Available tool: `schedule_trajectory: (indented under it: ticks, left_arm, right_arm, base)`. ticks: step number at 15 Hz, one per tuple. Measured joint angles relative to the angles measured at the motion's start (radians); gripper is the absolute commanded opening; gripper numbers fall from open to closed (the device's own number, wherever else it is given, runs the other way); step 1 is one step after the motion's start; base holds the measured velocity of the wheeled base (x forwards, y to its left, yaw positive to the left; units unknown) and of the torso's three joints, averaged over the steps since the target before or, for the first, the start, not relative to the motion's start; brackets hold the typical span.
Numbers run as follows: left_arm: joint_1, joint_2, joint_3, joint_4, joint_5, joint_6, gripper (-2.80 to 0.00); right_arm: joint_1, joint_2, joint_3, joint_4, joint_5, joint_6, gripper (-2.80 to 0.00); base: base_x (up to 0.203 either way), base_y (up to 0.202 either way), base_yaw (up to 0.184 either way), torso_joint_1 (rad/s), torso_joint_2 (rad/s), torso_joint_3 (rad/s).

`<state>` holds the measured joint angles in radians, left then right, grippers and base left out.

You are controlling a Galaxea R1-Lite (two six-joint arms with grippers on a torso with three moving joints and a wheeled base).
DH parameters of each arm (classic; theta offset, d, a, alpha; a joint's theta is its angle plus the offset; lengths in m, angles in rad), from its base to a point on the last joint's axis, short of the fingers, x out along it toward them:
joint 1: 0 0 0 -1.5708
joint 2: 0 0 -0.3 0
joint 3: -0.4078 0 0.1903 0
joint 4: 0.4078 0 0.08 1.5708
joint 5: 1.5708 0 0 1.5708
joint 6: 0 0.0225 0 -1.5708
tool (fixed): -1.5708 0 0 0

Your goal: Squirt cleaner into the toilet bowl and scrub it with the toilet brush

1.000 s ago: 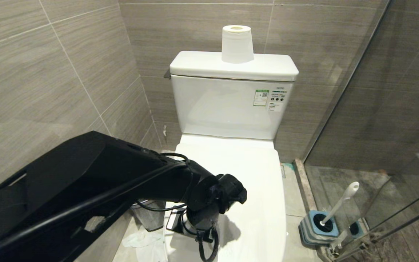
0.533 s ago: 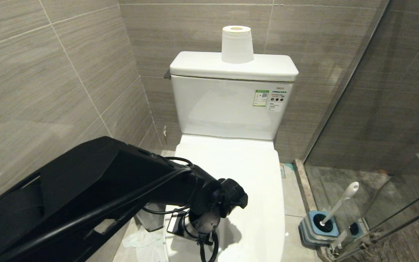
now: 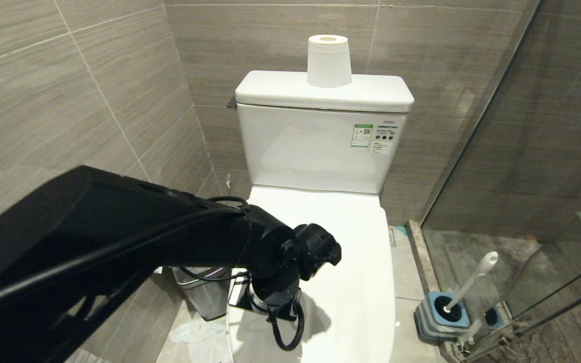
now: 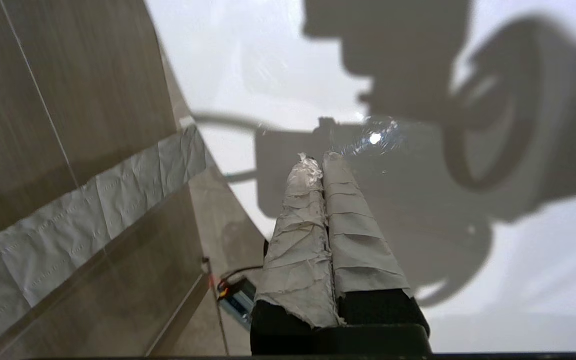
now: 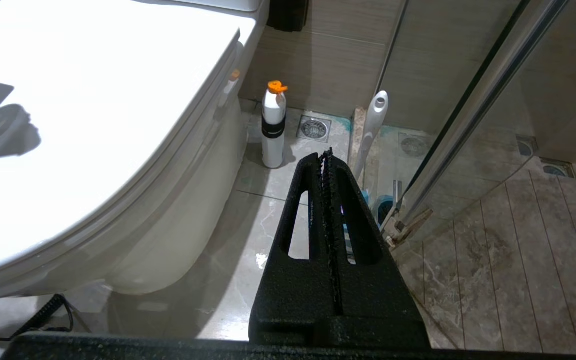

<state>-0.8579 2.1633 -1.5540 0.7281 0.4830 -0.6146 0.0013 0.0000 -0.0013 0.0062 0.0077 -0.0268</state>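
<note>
The toilet bowl (image 3: pixel 321 262) is sitting with its white lid closed, so neither bowl nor any cleaner is showing yet, and the left gripper (image 4: pixel 322 159) is hovering close over the lid near its left edge, its two tape-wrapped fingers (image 4: pixel 298 220) pressed flat together and holding nothing. The lid is looking like hard, glossy plastic: stiff, fairly light, hinged at the tank end, and slippery on top, so a sensible hold is probably at the front lip or the left edge, where a fingertip can hook underneath and lift rather than pinch the smooth face. The toilet brush (image 3: pixel 467 287) is standing tilted in its square blue-grey holder (image 3: pixel 442 317) on the floor to the right of the toilet, against the foot of the glass shower door (image 3: pixel 532 151); its long white handle is appearing rigid, light and smooth, best gripped around the upper shaft just below the rounded tip. A white bottle (image 5: pixel 273 127) with an orange cap is standing upright on the floor tiles near the toilet's right side, likely the cleaner container, squeezable and best grasped around its dark waist band. The right gripper (image 5: pixel 326 155) is hanging low beside the toilet, its black fingers closed together and empty.
</note>
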Motion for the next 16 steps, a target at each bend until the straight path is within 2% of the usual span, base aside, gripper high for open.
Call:
schedule_trajectory:
  ticks: [2,4,6,7,9,11,12,14,16]
  left_arm:
    - [0.002,-0.08,-0.017,0.002,-0.016,0.04,-2.8]
    - [0.012,-0.167,-0.037,0.003,-0.051,0.108,-2.8]
    - [0.041,-0.268,-0.052,0.007,-0.124,0.187,-2.8]
    - [0.062,-0.318,-0.057,0.022,-0.176,0.222,-2.8]
    - [0.116,-0.419,-0.085,0.096,-0.325,0.283,-2.8]
    - [0.155,-0.499,-0.145,0.2,-0.477,0.298,-2.8]
    - [0.17,-0.533,-0.171,0.241,-0.528,0.3,-2.8]
    - [0.182,-0.593,-0.2,0.262,-0.546,0.3,-2.8]
    - [0.195,-0.637,-0.229,0.267,-0.526,0.305,-2.8]
  right_arm:
    - [0.0,0.0,0.0,0.0,0.0,0.0,-2.8]
    - [0.0,0.0,0.0,0.0,0.0,0.0,-2.8]
    - [0.0,0.0,0.0,0.0,0.0,0.0,-2.8]
    - [0.0,0.0,0.0,0.0,0.0,0.0,-2.8]
    - [0.0,0.0,0.0,0.0,0.0,0.0,-2.8]
    - [0.0,0.0,0.0,0.0,0.0,0.0,-2.8]
    - [0.0,0.0,0.0,0.0,0.0,0.0,-2.8]
    - [0.0,0.0,0.0,0.0,0.0,0.0,-2.8]
    - [0.0,0.0,0.0,0.0,0.0,0.0,-2.8]
  base:
    - [0.0,0.0,0.0,0.0,0.0,0.0]
    - [0.0,0.0,0.0,0.0,0.0,0.0]
    - [0.0,0.0,0.0,0.0,0.0,0.0]
    - [0.0,0.0,0.0,0.0,0.0,0.0]
    - [0.0,0.0,0.0,0.0,0.0,0.0]
    - [0.0,0.0,0.0,0.0,0.0,0.0]
    - [0.0,0.0,0.0,0.0,0.0,0.0]
    - [0.0,0.0,0.0,0.0,0.0,0.0]
    - [0.0,0.0,0.0,0.0,0.0,0.0]
